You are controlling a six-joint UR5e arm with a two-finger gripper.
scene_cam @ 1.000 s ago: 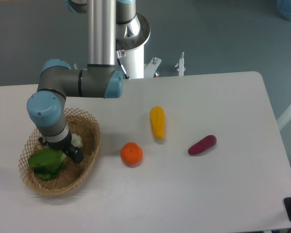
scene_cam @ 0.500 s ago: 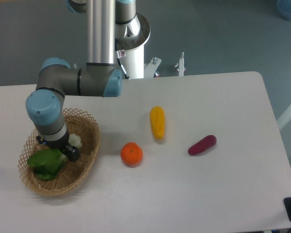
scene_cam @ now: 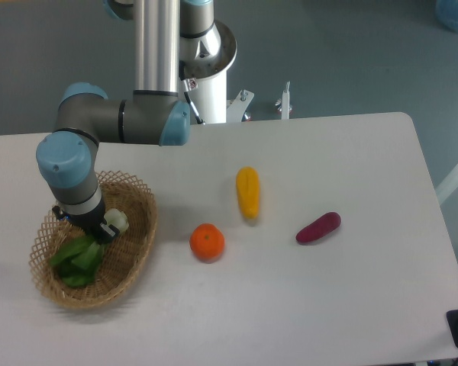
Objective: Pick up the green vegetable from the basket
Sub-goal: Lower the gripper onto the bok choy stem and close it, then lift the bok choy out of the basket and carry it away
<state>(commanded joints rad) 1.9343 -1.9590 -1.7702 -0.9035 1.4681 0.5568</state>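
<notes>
From the fixed camera, the gripper (scene_cam: 99,231) reaches down into the oval woven wicker basket (scene_cam: 141,240), whose tan open-lattice rim rings it. The jaws sit at the pale stem end of the bok choy toy (scene_cam: 78,258) and pinch it. Its floppy bright green leaves trail down-left of the jaws, inside the basket. On the smooth white table (scene_cam: 305,305), right of the jaws, lie a round orange (scene_cam: 207,242), a yellow corn-like piece (scene_cam: 247,191) and a purple oblong vegetable (scene_cam: 318,227).
</notes>
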